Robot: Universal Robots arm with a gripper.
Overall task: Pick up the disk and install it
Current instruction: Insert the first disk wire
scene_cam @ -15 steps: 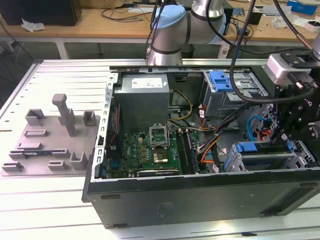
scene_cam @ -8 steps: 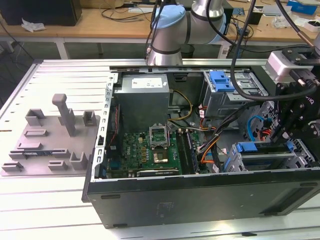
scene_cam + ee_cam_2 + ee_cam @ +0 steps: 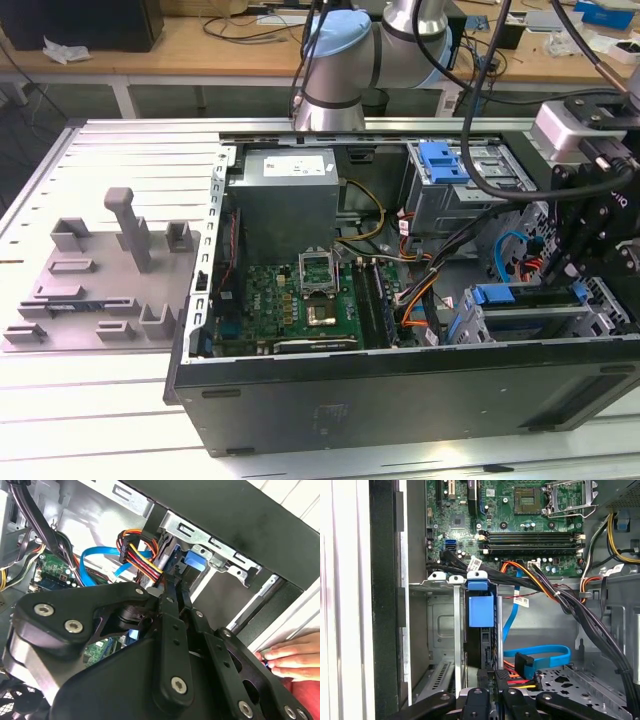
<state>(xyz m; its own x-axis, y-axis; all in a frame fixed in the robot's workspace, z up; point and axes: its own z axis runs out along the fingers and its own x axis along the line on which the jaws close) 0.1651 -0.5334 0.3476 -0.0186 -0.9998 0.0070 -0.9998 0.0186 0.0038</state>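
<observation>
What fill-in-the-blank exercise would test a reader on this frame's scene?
1. The disk stands in the metal drive cage, and its plastic carrier is coloured ____.
2. In the exterior view, the grey fixture tray lies on the table to the ____ of the open computer case.
3. The motherboard inside the case is coloured ____.

Missing words: blue; left; green.
</observation>
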